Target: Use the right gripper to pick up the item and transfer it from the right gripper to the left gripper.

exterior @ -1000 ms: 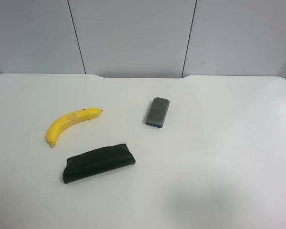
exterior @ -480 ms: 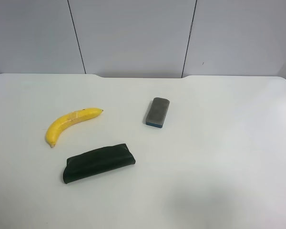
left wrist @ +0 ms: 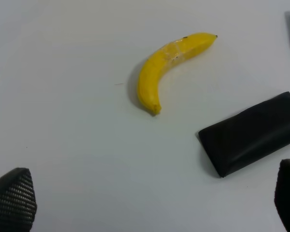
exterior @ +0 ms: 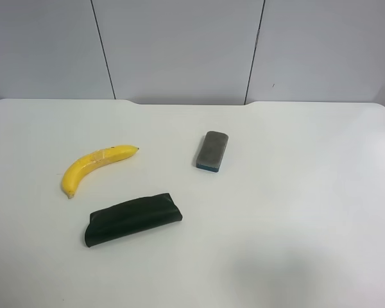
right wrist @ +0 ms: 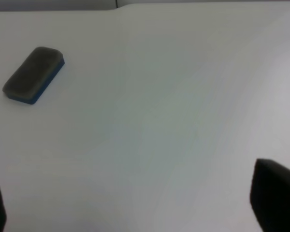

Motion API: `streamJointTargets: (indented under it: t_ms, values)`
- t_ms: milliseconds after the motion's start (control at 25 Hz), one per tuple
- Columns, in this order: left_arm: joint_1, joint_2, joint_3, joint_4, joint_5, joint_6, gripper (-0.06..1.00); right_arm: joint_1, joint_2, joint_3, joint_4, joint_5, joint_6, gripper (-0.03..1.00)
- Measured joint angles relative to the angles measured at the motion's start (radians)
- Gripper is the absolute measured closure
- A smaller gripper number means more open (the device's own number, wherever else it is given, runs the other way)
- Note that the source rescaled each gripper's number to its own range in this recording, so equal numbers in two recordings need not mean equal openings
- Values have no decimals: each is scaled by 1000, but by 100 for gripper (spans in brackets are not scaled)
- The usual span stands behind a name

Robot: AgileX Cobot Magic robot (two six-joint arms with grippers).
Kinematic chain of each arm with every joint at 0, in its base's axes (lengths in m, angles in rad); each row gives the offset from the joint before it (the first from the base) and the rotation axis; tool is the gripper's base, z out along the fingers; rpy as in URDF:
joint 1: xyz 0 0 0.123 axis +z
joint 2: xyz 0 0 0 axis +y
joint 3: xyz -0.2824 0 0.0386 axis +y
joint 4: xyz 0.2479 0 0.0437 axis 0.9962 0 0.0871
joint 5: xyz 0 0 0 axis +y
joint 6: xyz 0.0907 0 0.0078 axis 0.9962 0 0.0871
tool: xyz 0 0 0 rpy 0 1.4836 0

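A curved yellow banana [exterior: 93, 165], scuffed brownish along its upper side and tipped dark at one end, lies on a plain white table [exterior: 295, 212]. A dark green, nearly black soft pouch [exterior: 132, 218] shows a faint sheen along its folds. The rectangular eraser block [exterior: 212, 151] is charcoal grey on top with a blue base. Behind, pale grey wall panels [exterior: 179, 48] are split by thin dark seams. The left gripper's black fingertips [left wrist: 12, 203] carry a fine, perhaps woven, dotted texture.
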Motion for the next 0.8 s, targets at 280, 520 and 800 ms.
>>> streamJointTargets:
  t_ms: [280, 520, 800]
  values:
    - [0, 0, 0, 0, 0, 0, -6, 0, 0, 0, 0, 0, 0, -3]
    - [0, 0, 0, 0, 0, 0, -6, 0, 0, 0, 0, 0, 0, -3]
    - [0, 0, 0, 0, 0, 0, -6, 0, 0, 0, 0, 0, 0, -3]
